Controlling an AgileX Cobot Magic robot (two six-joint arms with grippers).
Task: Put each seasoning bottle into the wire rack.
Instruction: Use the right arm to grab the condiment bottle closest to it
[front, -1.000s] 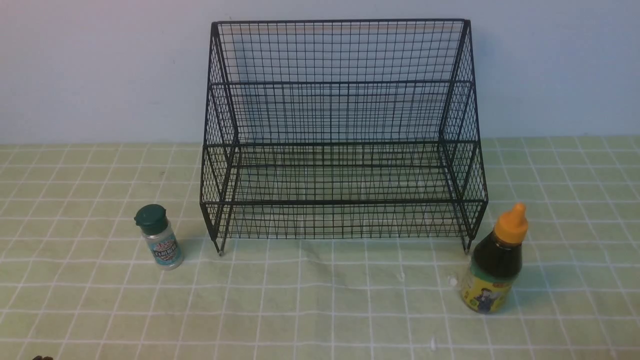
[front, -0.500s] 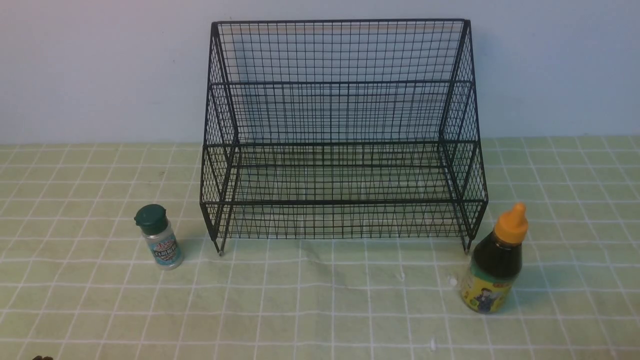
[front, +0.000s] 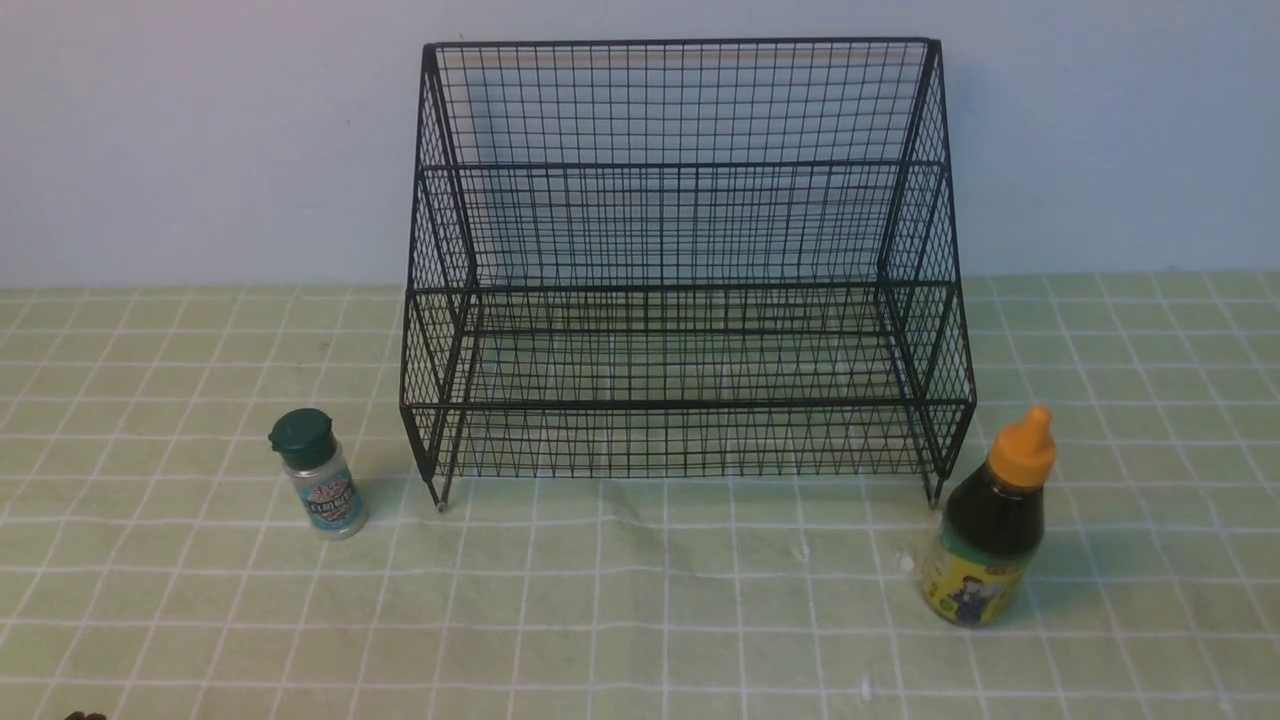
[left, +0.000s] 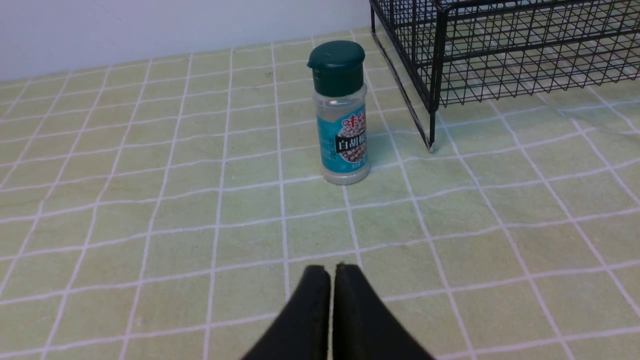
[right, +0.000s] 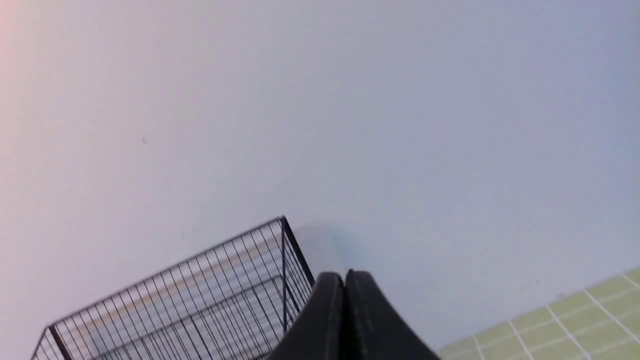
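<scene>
Since both bottles stand upright on the checked cloth outside the wire rack — the green-capped shaker near its left front leg, the dark-sauce bottle by its right front leg — nothing is placed yet. The left gripper and right gripper each have jaws pressed together, empty. Approaching that way would likely topple the light shaker, and the taller sauce bottle could catch the rack's front rail.

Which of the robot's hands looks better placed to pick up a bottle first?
Probably the left hand: shut, it points straight at the green-capped shaker standing beside the wire rack. The right hand, also shut, faces the wall above the rack; the orange-capped sauce bottle is outside its camera's view.
</scene>
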